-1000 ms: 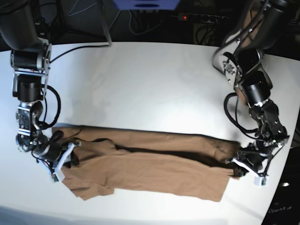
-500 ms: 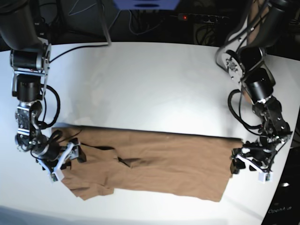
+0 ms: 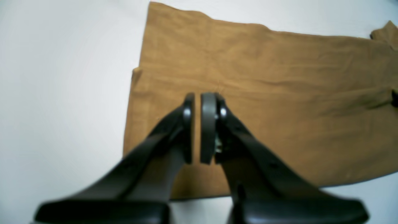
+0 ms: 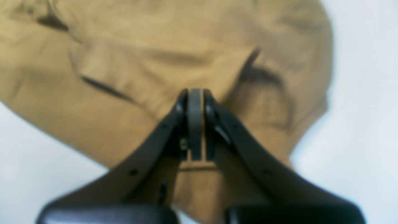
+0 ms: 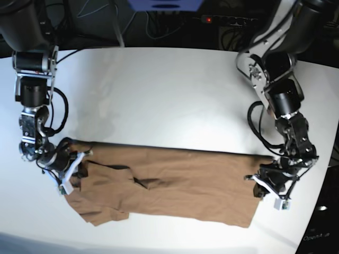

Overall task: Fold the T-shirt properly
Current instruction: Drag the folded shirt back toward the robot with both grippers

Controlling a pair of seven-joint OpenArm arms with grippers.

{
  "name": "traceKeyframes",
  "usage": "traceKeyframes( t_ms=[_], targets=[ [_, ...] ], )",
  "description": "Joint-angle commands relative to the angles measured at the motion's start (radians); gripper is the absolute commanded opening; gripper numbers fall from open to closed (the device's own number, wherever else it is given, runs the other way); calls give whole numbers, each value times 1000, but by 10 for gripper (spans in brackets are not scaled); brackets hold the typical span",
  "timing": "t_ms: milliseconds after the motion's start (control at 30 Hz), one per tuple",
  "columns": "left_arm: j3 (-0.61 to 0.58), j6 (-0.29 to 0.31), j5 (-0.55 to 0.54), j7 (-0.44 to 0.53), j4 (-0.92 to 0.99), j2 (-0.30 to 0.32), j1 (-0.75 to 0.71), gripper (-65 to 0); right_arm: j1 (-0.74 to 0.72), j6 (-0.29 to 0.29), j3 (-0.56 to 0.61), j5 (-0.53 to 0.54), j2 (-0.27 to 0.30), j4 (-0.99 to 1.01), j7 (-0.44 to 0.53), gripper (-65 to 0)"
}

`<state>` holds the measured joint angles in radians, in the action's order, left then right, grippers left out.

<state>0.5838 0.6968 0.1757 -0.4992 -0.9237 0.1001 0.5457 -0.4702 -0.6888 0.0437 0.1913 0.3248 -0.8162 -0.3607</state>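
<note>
A: Where does the T-shirt (image 5: 175, 185) lie?

B: Flat on the table (image 5: 159, 95), stretched from 9 to 3 o'clock across the near half in the base view, with bare table behind it at 12.

A: And the arms?

B: The right end effector (image 5: 70, 170) sits at the shirt's 9 o'clock end, over the cloth. The left end effector (image 5: 269, 186) sits at the 3 o'clock end, over the edge there.

A: The wrist views?

B: Each shows cloth ahead at 12 and under the fingertips.

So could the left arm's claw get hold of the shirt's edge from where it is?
Probably yes: the left claw, shut and empty, hangs right over the T-shirt, nothing between them.
</note>
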Motion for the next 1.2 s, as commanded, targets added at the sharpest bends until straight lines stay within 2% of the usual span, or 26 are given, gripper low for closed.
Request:
traceKeyframes(
  t_ms=[0, 67, 200, 433, 867, 1167],
  targets=[
    [-2, 1, -15, 24, 12, 11, 30, -611, -26, -6, -5, 17, 12, -15, 38, -640],
    [-2, 1, -17, 47, 67, 16, 35, -611, -23, -6, -3, 15, 10, -12, 47, -640],
    [-3, 1, -15, 153, 167, 19, 32, -611, -26, -6, -1, 15, 13, 60, 71, -640],
    [-3, 1, -15, 224, 271, 56, 37, -611, -25, -6, 3, 15, 35, 130, 121, -641],
    [2, 1, -17, 219, 271, 89, -65, -611, 43, -6, 3, 15, 70, 131, 145, -641],
    [5, 1, -26, 215, 265, 88, -164, -611, 110, -6, -1, 15, 119, 126, 144, -641]
  ],
)
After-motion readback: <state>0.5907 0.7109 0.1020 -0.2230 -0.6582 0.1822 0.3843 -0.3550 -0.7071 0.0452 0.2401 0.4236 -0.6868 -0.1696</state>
